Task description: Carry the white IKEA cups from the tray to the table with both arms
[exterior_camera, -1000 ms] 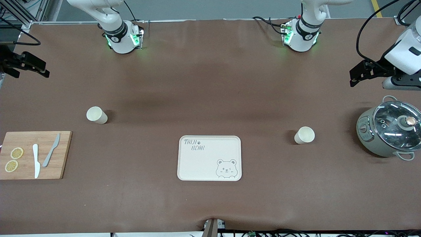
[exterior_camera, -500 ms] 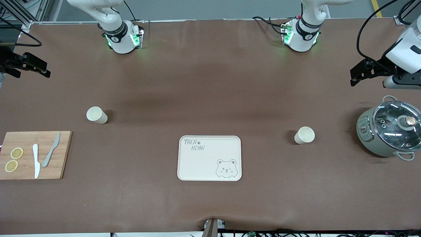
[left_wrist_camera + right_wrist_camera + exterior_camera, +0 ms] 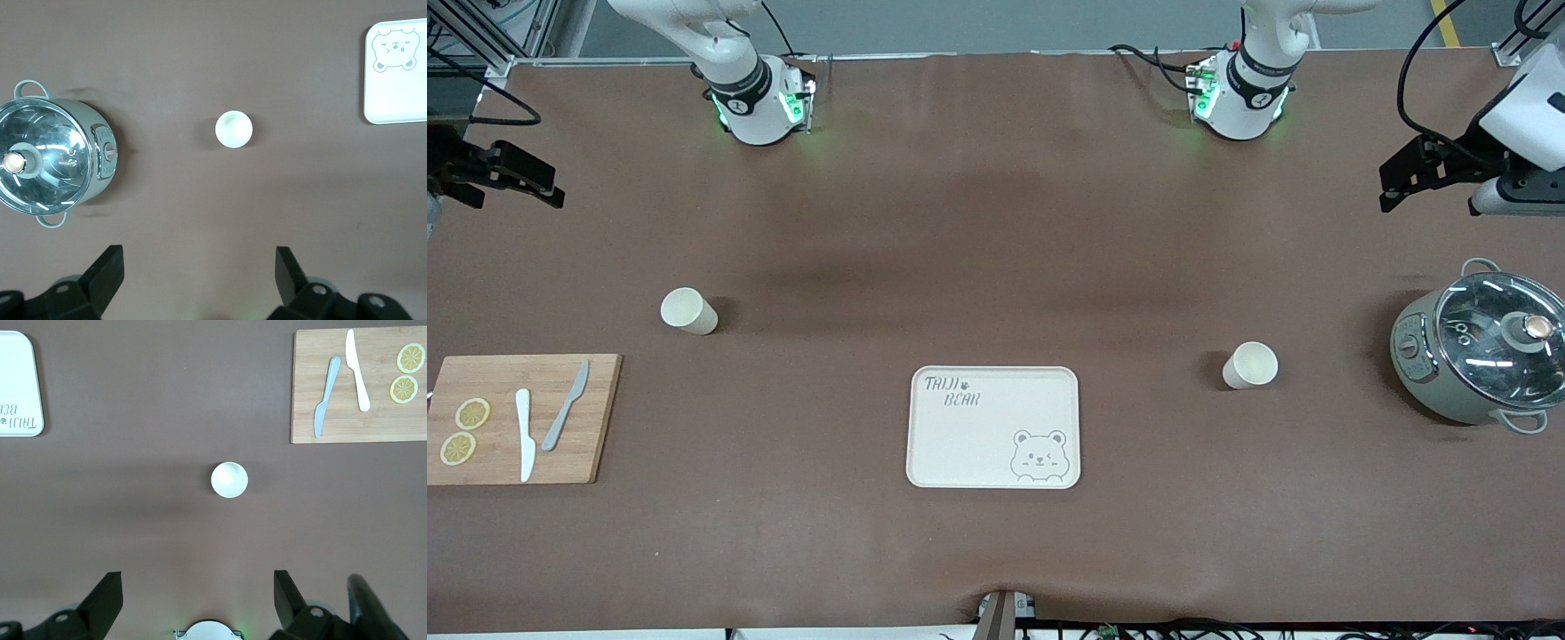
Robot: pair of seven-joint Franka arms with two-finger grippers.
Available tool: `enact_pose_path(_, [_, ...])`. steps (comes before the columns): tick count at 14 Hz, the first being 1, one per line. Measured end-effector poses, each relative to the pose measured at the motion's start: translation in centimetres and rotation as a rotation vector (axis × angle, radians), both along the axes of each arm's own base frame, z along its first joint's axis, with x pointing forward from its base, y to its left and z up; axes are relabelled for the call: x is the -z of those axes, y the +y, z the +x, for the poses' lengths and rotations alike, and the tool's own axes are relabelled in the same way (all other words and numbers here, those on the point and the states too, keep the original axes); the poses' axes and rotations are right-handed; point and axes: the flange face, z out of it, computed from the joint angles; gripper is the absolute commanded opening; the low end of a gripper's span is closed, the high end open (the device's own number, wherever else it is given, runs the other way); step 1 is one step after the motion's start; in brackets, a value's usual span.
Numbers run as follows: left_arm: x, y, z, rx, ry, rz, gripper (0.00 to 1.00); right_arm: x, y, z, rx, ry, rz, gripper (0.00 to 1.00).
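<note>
Two cream-white cups stand upright on the brown table. One cup is toward the right arm's end, the other cup toward the left arm's end. The bear-printed tray lies between them, nearer the front camera. My left gripper is open and empty, high over the table's left-arm end; its wrist view shows its cup beneath, well apart from the gripper. My right gripper is open and empty, high over the right-arm end; its wrist view shows its cup below the gripper.
A grey cooking pot with a glass lid stands at the left arm's end, beside that cup. A wooden cutting board with two knives and two lemon slices lies at the right arm's end. The tray is bare.
The left gripper has shifted a little toward the arms' bases and the table's end. The right gripper has barely moved. Cups and tray are unmoved.
</note>
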Motion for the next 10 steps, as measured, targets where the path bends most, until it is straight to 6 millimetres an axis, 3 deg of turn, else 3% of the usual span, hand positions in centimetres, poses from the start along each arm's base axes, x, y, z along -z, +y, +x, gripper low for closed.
enact_pose_path(10, [0.28, 0.35, 0.32, -0.006, 0.005, 0.0, 1.0, 0.85, -0.12, 0.42, 0.003, 0.037, 0.0, 1.0])
